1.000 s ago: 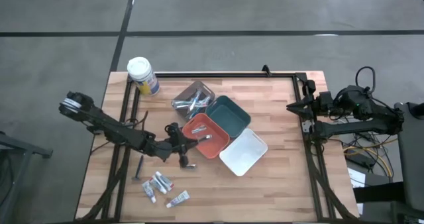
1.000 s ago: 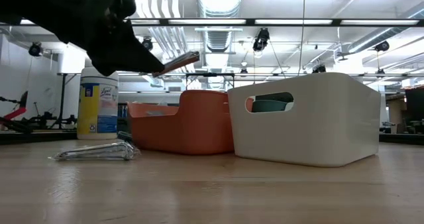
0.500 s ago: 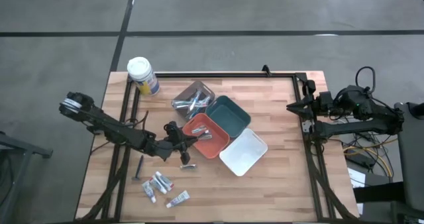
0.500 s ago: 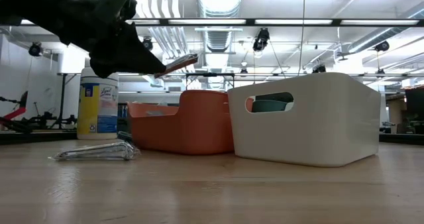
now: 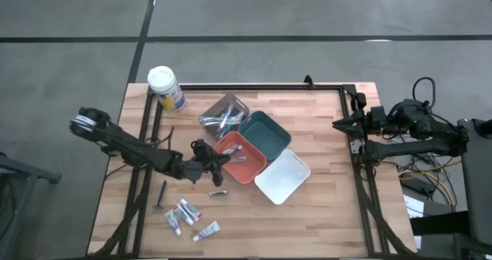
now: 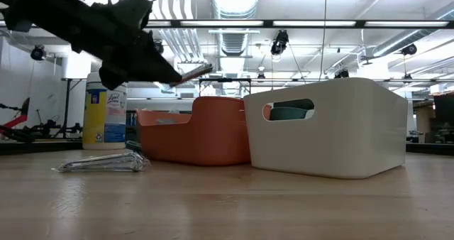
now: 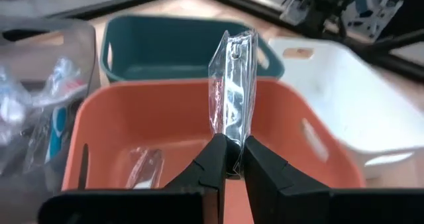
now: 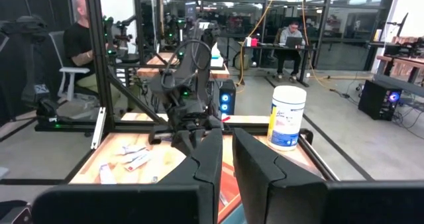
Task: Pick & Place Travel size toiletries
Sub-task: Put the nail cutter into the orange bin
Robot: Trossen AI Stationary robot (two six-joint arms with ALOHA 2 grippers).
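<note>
My left gripper (image 5: 221,161) is shut on a small clear-wrapped metal toiletry piece (image 7: 232,85), held in the air over the near-left rim of the orange tray (image 5: 247,170). The piece also shows in the low view (image 6: 195,72). Another wrapped piece (image 7: 142,164) lies flat in the orange tray. A similar wrapped piece (image 5: 218,192) lies flat on the table. Small tubes (image 5: 184,214) and a dark long-handled piece (image 5: 162,195) lie near the table's near-left corner. My right gripper (image 5: 337,124) waits shut at the table's right edge. My left gripper pinches the wrapped piece's near end (image 7: 230,142) between its two fingers. The fingers come from the table's left, slanting downward. The piece sticks out beyond the fingertips toward the orange tray, tilted up and lifted clear of tray and table.
A teal tray (image 5: 278,142) and a white tray (image 5: 282,177) stand beside the orange one. A clear tray (image 5: 224,114) with several items stands behind them. A white-lidded canister (image 5: 165,88) stands at the far-left corner. Bare wood lies at the right and near-right.
My left gripper has moved a little toward the table's far edge and the orange tray, still shut on the wrapped piece. The piece's free end has sunk slightly in the low view.
</note>
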